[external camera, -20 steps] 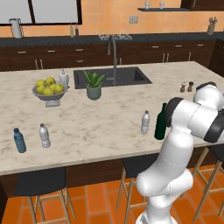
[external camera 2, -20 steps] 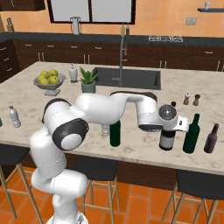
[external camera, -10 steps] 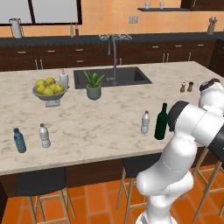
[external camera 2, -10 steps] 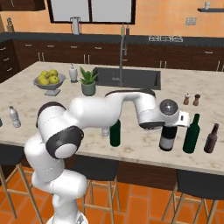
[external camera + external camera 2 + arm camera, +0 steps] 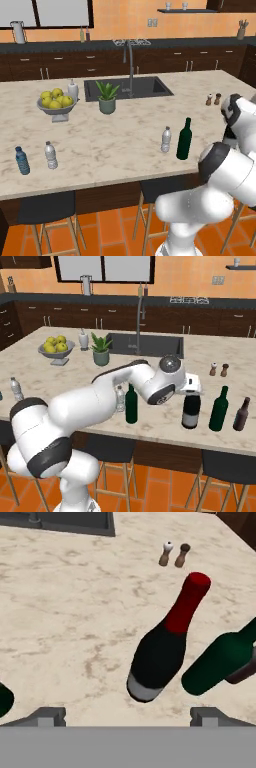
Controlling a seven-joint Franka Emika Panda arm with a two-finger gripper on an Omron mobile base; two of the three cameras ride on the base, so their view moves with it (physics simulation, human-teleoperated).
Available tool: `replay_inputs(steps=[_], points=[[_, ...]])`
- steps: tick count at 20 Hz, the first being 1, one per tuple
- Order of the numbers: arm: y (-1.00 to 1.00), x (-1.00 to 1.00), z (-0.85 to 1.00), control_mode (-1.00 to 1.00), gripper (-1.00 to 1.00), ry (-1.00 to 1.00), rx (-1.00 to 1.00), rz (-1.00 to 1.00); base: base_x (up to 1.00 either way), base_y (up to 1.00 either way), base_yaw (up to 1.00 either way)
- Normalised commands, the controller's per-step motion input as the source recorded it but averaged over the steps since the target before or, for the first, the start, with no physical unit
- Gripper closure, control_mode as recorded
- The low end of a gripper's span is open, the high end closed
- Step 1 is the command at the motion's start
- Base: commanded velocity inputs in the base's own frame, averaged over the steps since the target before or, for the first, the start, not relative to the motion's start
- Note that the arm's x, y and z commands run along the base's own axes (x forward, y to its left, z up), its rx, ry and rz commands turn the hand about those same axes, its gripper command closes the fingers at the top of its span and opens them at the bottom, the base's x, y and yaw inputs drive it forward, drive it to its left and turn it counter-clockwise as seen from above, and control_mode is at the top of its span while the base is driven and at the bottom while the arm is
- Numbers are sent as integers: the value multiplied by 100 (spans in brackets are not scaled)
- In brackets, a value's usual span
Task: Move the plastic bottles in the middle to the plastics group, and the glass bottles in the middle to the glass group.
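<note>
Hand (image 5: 128, 714) now higher, open wide above wine btl (image 5: 161, 647), apart

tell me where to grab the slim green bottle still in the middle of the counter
Take the slim green bottle around its straight lower body, coming in level from the stool side. It stands upright, its neck tapers thin, and the small water bottle stands close on its left, so keep the fingers front and back.

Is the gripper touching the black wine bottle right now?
Apart. In the hand view the wine bottle stands free on the counter beyond the gripper's open fingertips, bare counter showing on both sides.
</note>
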Motion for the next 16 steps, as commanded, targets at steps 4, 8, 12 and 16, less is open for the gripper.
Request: replay_inputs(steps=[4, 8, 12, 16], points=[[100, -31, 0, -100, -100, 8, -4, 0, 0, 0, 0], [100, -12, 0, -100, -100, 0, 1, 0, 0, 0, 0], [86, -13, 1, -100, -100, -14, 11, 0, 0, 0, 0], [74, -10, 4, -100, -100, -14, 13, 0, 0, 0, 0]])
